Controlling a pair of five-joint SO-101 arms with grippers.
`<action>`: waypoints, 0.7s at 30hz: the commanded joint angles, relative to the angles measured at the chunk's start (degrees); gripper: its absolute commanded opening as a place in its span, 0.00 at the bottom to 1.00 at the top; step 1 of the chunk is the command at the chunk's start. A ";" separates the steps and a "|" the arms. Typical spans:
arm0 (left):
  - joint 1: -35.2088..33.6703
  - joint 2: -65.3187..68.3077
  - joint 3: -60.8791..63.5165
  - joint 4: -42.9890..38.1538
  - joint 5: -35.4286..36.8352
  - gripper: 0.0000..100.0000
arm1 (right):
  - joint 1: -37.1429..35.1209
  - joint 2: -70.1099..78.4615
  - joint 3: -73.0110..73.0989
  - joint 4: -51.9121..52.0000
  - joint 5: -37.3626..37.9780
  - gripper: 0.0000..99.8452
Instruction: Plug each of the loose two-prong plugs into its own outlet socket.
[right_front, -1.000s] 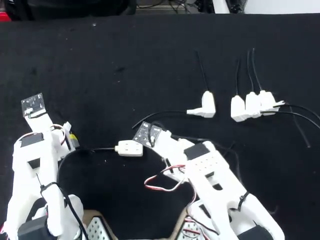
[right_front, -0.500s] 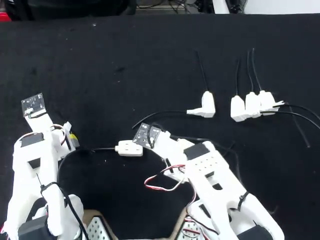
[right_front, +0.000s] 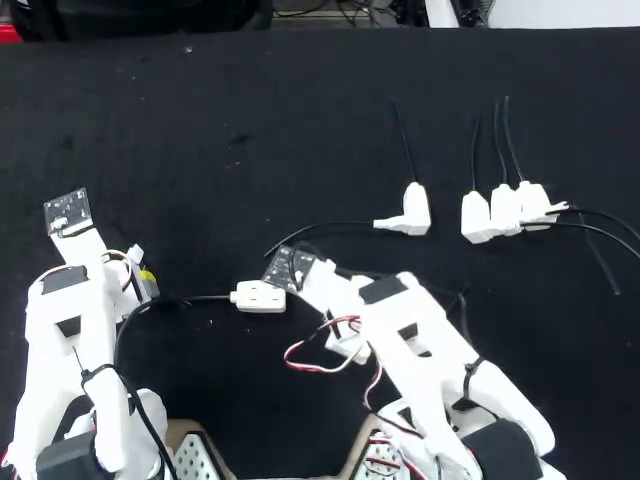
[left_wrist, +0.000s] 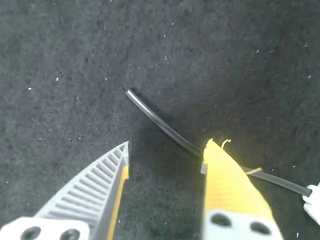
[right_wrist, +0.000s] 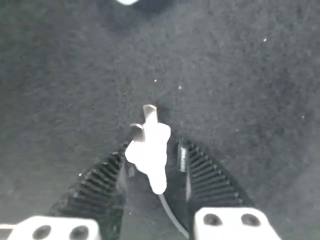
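Observation:
A white two-prong plug sits between the black fingers of my right gripper, prongs pointing away from the wrist and its thin cable trailing back. The jaws are still part open around its body. In the high view this gripper is just right of a white outlet socket whose black cable curves off to the left. My left gripper hangs open above that black cable, holding nothing; in the high view the left gripper is left of the socket. Another white plug lies farther back.
Three white plugs lie side by side at the back right, with thin black cables spreading around them. Red and white servo wires loop beside the right arm. The black cloth covers the table.
My right arm has shifted a little, bringing its gripper slightly lower. Its servo wires shifted along. The left arm has kept still.

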 joint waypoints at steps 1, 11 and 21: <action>0.31 -1.41 -0.40 0.18 0.09 0.24 | 2.73 0.31 -2.42 -0.79 0.62 0.03; 0.84 -1.49 -3.38 4.48 0.09 0.24 | -3.25 -15.34 -9.01 10.29 -5.45 0.01; 1.89 -25.32 5.58 4.75 0.09 0.24 | -18.55 -9.63 -8.66 -11.69 -21.89 0.01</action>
